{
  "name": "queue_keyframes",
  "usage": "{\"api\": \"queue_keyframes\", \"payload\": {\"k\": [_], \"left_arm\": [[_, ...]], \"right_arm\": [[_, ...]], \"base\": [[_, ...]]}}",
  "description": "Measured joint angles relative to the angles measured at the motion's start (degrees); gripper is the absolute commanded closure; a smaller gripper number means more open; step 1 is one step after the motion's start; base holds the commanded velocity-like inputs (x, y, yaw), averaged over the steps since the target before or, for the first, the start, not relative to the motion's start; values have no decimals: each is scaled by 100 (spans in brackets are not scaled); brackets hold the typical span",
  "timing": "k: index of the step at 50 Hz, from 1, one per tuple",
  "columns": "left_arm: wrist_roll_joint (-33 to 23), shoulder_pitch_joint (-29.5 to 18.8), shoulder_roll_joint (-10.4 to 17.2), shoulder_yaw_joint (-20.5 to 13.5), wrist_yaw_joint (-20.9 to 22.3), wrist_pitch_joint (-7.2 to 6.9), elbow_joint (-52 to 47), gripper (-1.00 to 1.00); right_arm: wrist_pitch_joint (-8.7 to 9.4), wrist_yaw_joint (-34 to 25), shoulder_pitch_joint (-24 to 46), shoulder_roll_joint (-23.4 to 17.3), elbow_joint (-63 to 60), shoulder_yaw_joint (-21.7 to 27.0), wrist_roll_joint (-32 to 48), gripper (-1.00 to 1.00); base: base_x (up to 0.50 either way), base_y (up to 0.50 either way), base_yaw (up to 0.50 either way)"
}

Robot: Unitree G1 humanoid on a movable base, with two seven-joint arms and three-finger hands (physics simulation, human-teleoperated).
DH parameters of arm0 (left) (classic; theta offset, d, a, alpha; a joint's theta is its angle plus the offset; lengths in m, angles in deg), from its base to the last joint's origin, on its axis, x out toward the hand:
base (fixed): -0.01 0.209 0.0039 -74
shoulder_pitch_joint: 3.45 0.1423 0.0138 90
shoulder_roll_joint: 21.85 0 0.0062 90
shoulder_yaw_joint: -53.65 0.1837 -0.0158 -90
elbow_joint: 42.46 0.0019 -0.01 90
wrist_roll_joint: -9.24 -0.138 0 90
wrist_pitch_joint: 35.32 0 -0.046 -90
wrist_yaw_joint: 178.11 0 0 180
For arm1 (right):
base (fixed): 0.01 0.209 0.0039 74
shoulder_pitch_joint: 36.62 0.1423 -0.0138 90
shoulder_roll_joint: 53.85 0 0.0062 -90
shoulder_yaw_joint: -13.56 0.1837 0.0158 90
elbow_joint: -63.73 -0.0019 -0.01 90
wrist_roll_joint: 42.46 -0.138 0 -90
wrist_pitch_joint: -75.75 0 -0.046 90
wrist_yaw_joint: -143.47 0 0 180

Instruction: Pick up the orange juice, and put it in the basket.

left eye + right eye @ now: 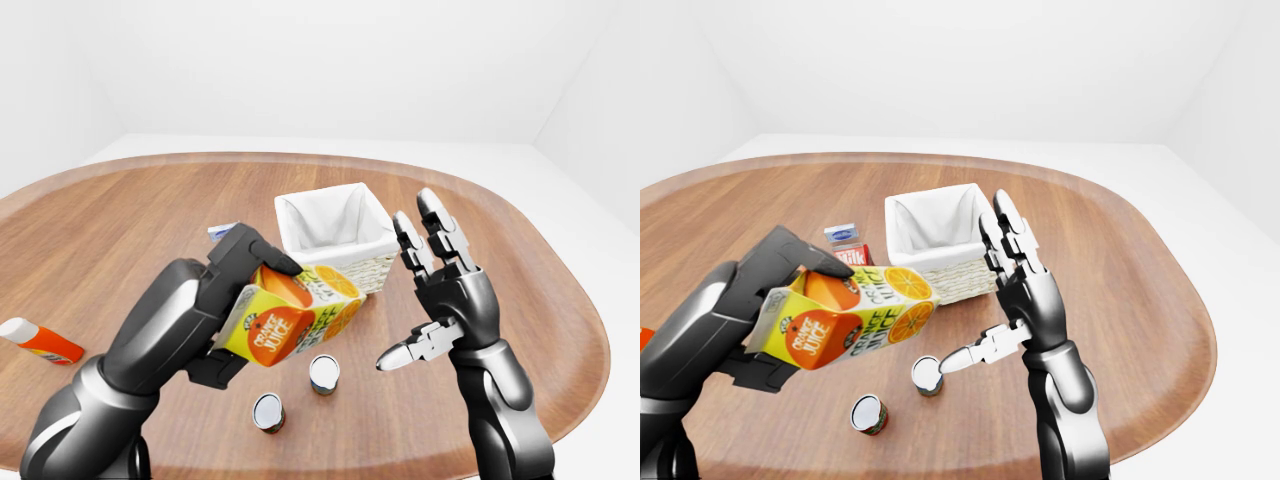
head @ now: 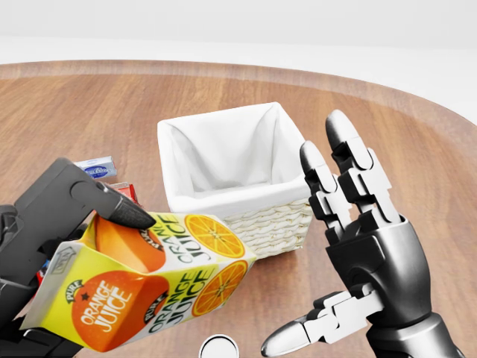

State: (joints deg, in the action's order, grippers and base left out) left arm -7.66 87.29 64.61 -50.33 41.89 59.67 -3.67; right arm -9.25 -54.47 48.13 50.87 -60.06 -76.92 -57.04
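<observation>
Basket (image 2: 246,227) holds nothing; left hand (image 2: 52,216) grips orange juice (image 2: 141,287).

Left robot hand (image 2: 52,246) clenched, raised; right robot hand (image 2: 358,246) upright, fingers spread.

"ORANGE JUICE" on the orange disc on your carton's (image 2: 141,287) end, "ORANGE JUICE" again along its yellow side, "Milk" in white on the red carton (image 1: 853,256) at the basket's (image 1: 940,240) nine o'clock, small blue box's (image 1: 842,233) label unreadable to you
</observation>
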Motion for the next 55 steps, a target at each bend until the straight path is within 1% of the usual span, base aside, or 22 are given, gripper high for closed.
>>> {"api": "queue_keyframes", "payload": {"k": [8, 14, 24, 31, 42, 55], "left_arm": [[0, -771, 221, 201, 0, 1, -43, 100], [-39, -1555, 401, 382, 0, 1, 160, 100], [-163, -2995, 641, 643, 0, 1, 1087, 100], [-275, -3857, 737, 763, 0, 1, 2002, 100], [-510, -4778, 773, 910, 0, 0, 3400, 100], [-846, -5719, 740, 1037, 0, 0, 5184, 100]], "right_arm": [[0, 5, 2, 2, 11, -9, 7, -100], [-2, 0, -12, 5, 29, -25, 13, -100], [0, -12, -32, 2, 27, -33, 11, -100], [0, -16, -37, -1, 5, -27, 2, -100], [0, -19, -32, -3, -21, -16, -8, -100], [0, -18, -17, -4, -43, 2, -24, -100]], "base": [[0, 0, 0], [0, 0, 0], [0, 0, 0], [0, 0, 0], [0, 0, 0], [0, 0, 0]]}}
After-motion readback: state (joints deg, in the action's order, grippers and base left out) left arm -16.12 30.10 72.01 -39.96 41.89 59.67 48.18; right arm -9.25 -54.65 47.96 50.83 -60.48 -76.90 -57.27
